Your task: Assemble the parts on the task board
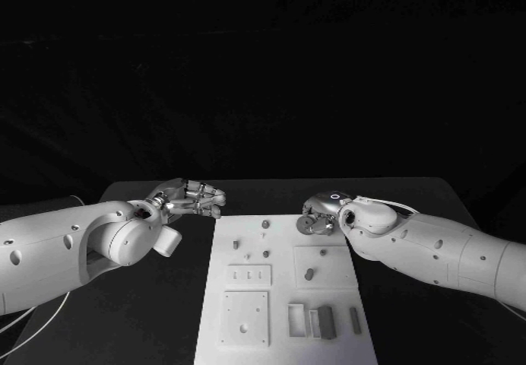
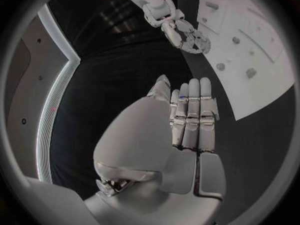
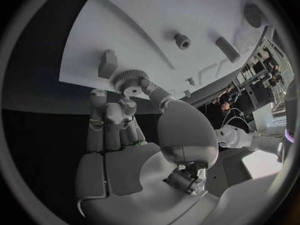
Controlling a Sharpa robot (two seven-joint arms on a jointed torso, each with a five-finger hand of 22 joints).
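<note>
A white task board (image 1: 287,304) lies in the lower centre of the head view on a black worktop (image 1: 416,190). At its upper right corner, the right hand (image 1: 320,215) reaches around a small toothed gear (image 3: 130,80) with its fingers (image 3: 150,89). At the board's upper left, the left hand (image 1: 188,199) hovers, fingers (image 2: 195,116) straight and together, holding nothing.

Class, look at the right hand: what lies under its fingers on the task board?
A small toothed gear lies at the right hand's fingers, on the task board. The board surface directly beneath the gear is covered.
</note>
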